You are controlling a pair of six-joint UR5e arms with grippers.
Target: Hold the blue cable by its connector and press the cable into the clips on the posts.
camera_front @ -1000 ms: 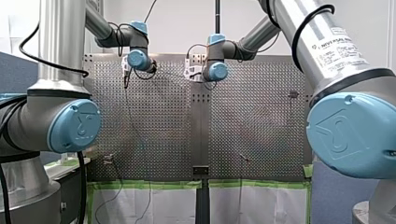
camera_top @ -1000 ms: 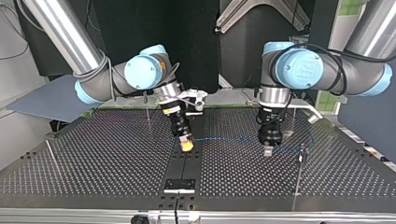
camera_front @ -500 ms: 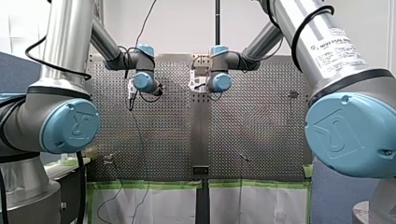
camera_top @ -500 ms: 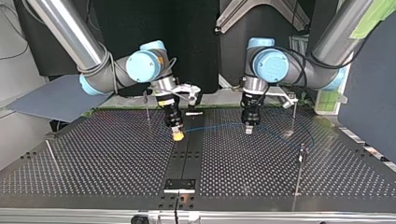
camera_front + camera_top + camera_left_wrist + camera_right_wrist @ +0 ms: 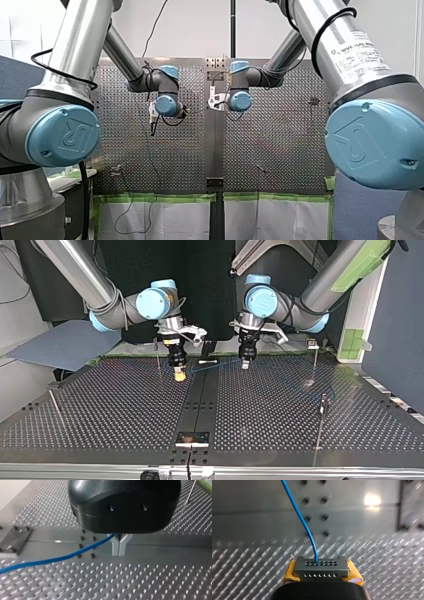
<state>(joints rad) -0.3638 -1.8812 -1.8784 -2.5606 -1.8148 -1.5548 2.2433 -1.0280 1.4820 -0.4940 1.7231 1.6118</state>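
The right gripper [image 5: 322,576] sits nearest its wrist camera. It is closed on the connector [image 5: 321,566], and its yellow pads [image 5: 290,573] show at either side. We should hold this grip square so that the blue cable [image 5: 299,517] leaves the connector without a kink.

Further along, the left gripper [image 5: 119,545] has its metal fingers [image 5: 115,548] pinched together, with the cable caught where they meet, above the table [image 5: 150,580]. We judge the span between the grippers to be the working length, so we hold it level and lightly taut.

Beyond, in the top view, a thin post [image 5: 158,357] stands just beside the right gripper. A second post [image 5: 315,362], topped by a clip [image 5: 312,344], stands well apart. We bring the span squarely over a clip before pressing, because slack or a slanted approach may miss it.
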